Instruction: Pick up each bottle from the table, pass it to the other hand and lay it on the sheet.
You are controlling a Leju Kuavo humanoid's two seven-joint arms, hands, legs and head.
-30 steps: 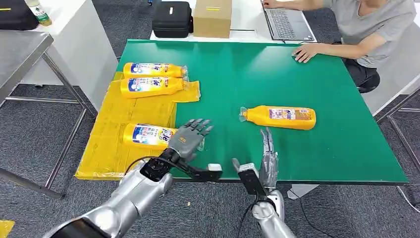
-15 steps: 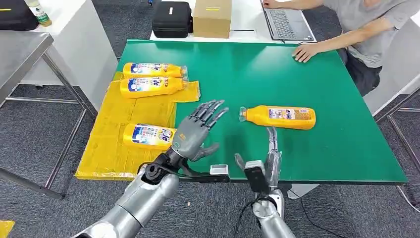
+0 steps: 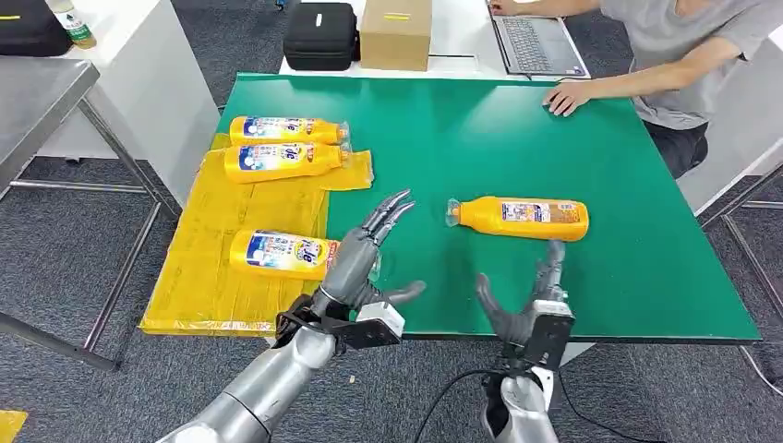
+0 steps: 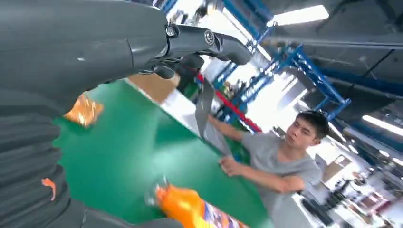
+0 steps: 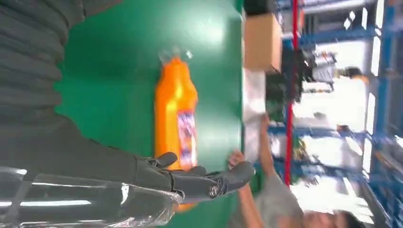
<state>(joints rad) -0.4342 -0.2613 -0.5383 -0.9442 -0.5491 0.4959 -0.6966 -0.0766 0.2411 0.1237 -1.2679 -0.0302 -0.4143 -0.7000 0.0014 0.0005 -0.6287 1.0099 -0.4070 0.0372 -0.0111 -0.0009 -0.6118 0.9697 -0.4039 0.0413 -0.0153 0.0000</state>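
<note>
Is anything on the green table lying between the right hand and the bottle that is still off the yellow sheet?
Nothing visible does. The right hand is open near the table's front edge, and only bare green table lies between it and the lone bottle. The left hand is off to the side, out of that path.

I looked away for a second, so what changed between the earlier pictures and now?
The left robot hand lifted off the near sheet bottle and turned toward the table middle, holding nothing. The right robot hand moved right and turned, fingers spread, just short of the lone bottle. All four bottles, the sheet and the person's hand stayed put.
</note>
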